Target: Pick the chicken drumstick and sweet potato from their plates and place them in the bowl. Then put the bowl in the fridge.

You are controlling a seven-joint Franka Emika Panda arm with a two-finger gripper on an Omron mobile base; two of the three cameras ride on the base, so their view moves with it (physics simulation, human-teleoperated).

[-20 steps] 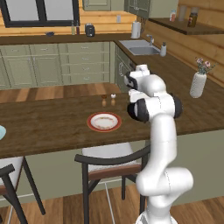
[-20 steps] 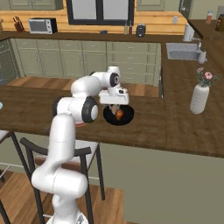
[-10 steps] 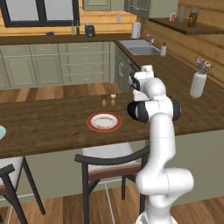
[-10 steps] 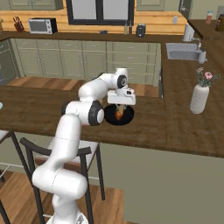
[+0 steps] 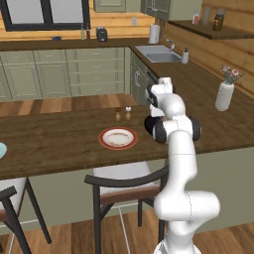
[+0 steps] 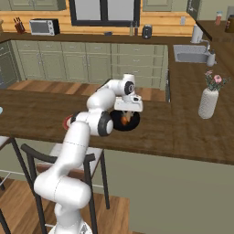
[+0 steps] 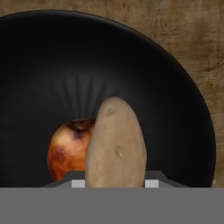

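Note:
The black bowl [image 7: 52, 65] takes up most of the hand view and rests on the brown counter. Inside it lies the reddish-brown chicken drumstick [image 7: 68, 151]. My gripper [image 7: 114, 183] is shut on the pale tan sweet potato [image 7: 116, 144], which hangs just above the bowl's inside, in front of the drumstick. In the right base view my gripper [image 6: 127, 114] points down over the bowl [image 6: 132, 125]. The cream plate with a red rim [image 5: 118, 138] lies bare to the arm's left. A sliver of the light blue plate [image 5: 1, 150] shows at the left edge.
Two small shakers [image 5: 123, 113] stand behind the cream plate. A white vase with flowers [image 6: 208, 101] stands on the counter to the right of the bowl. A dark chair [image 5: 124, 183] is tucked under the counter's near edge. A sink [image 5: 161, 56] lies farther back.
The hand has swung right over the bowl with the sweet potato in it and come down a little toward the bowl. The plates and bowl have stayed put.

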